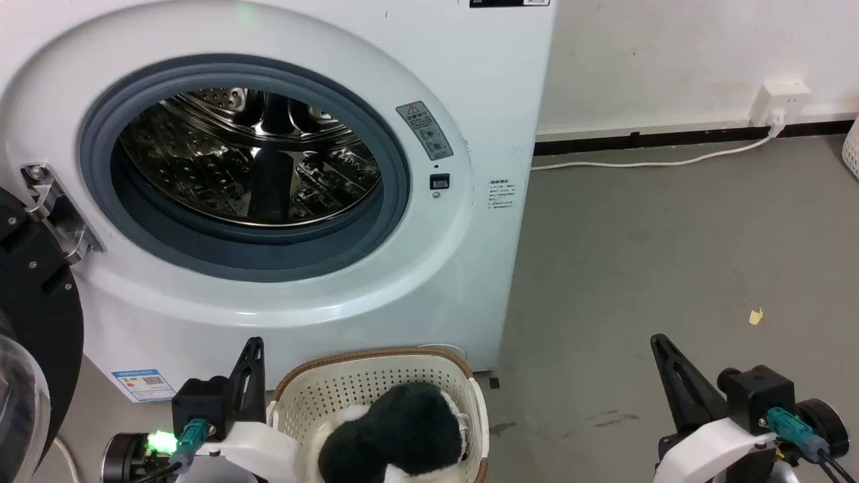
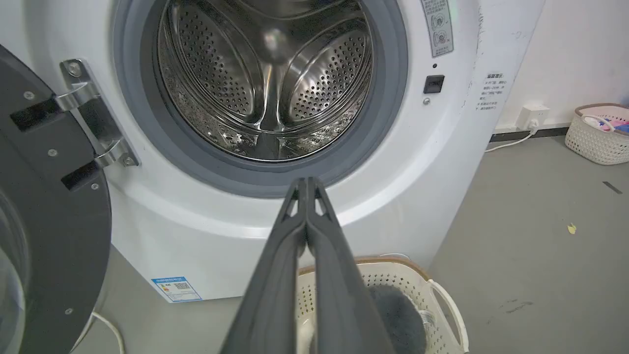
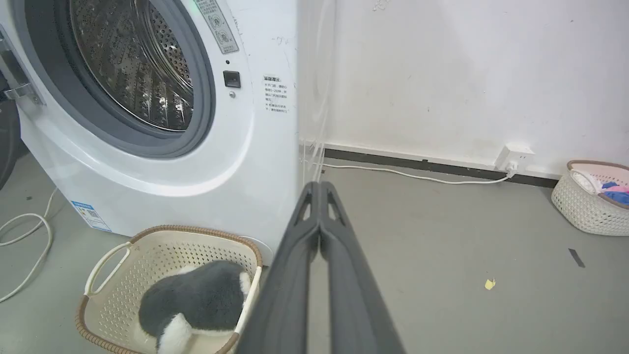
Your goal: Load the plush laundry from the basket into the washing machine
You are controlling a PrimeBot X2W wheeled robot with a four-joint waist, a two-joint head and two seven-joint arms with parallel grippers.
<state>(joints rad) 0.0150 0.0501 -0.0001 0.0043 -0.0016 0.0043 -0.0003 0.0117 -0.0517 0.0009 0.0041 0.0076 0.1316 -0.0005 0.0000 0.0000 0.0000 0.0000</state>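
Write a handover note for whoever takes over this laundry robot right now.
Left tool: shut, holding nothing.
Right tool: shut, holding nothing.
Fluffy black-and-white plush laundry lies in the cream perforated plastic basket in front of the white front-loading washing machine; its black-framed door is open, steel drum empty.
Done: nothing loaded.
To do: grasp the plush, place it in the drum.
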